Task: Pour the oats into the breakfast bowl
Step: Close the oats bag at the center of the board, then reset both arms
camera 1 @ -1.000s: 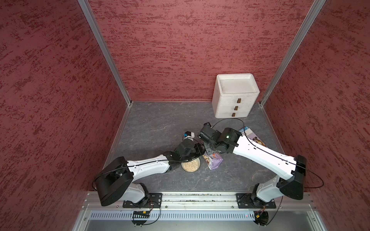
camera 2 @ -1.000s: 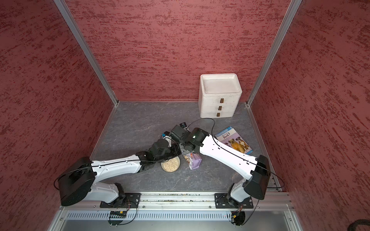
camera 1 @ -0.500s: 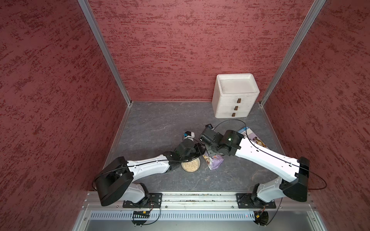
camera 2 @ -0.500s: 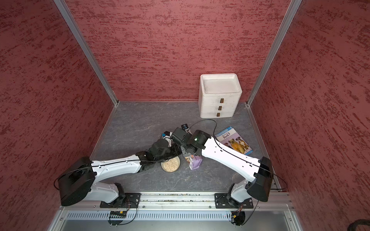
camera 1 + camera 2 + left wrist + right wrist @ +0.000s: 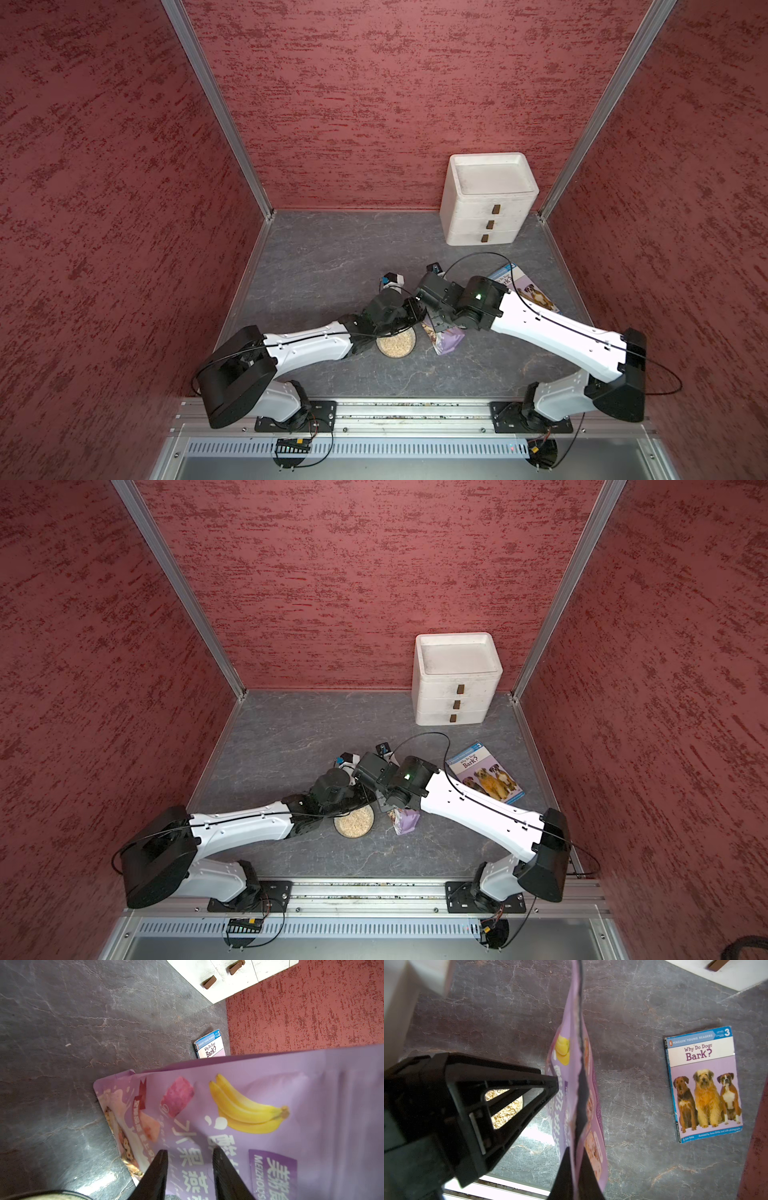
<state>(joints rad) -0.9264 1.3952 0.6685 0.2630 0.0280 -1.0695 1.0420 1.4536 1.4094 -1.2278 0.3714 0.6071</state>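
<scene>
The oats fill the bowl near the front middle of the table. I judge the pour done, so the step in hand is letting go of the pouch without spoiling it. The pouch stands roughly upright just beside the bowl, on the side toward the book, mouth up. As far as I can see, my right claw is closed on its top seam, which runs between the two fingers. My left claw is apart with nothing between its fingers. Its tips point at the pouch's printed face, touching it or just off it, I can't tell which. In both top views it hangs over the bowl's far rim.

To do this well I'd spread the right claw fully before moving. Then I'd lift straight up along the seam, so no dragging finger tips the pouch toward the bowl. I'd use the left tips as a prop until the pouch stands alone. That arm should go up, not sideways, since a sweep could clip the rim and scatter flakes
</scene>
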